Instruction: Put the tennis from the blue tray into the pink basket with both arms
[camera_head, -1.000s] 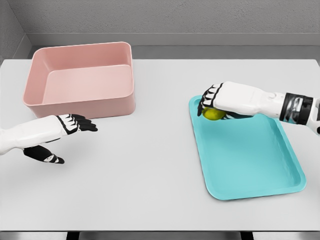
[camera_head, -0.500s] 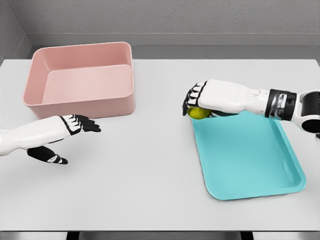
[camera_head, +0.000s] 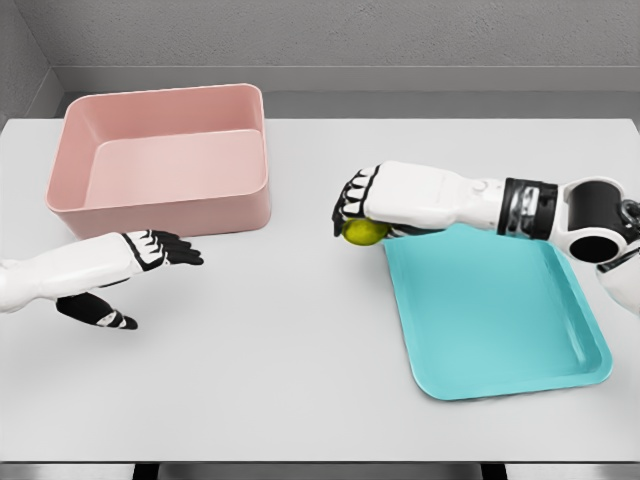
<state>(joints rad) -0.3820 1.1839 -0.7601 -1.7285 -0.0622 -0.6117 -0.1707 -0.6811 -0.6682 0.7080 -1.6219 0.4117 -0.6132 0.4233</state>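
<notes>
The right hand (camera_head: 362, 208) of the white robot arm hangs over bare table just beyond the far-left corner of the flat turquoise plastic tray (camera_head: 500, 320), fingers curled down over the small yellow-green tennis ball (camera_head: 365, 231), which peeks out beneath the knuckles. So the ball is off the tray, gripped from above, and well short of the deep pink rectangular basket (camera_head: 160, 160) that sits far off to that hand's left, at the back of the pale grey table (camera_head: 300, 340).

Here's the worry: this is a top-down cage grip, and most of the ball sits below the fingers. If the curl loosens even slightly, the ball drops and, being round on a smooth surface, rolls away, possibly off the edge.

Over on the other side, the left hand (camera_head: 150, 255) floats low above the table in front of the basket, fingers stretched flat and thumb splayed underneath, holding nothing. It looks set to receive. That handover is the second danger, by my reckoning: release too early and the ball slips between the two hands; an off-centre catch squirts it sideways.

Third risk: the basket's near wall stands tall just behind the left hand. A low carry could clip that rim and knock the ball loose, or nudge the basket.
</notes>
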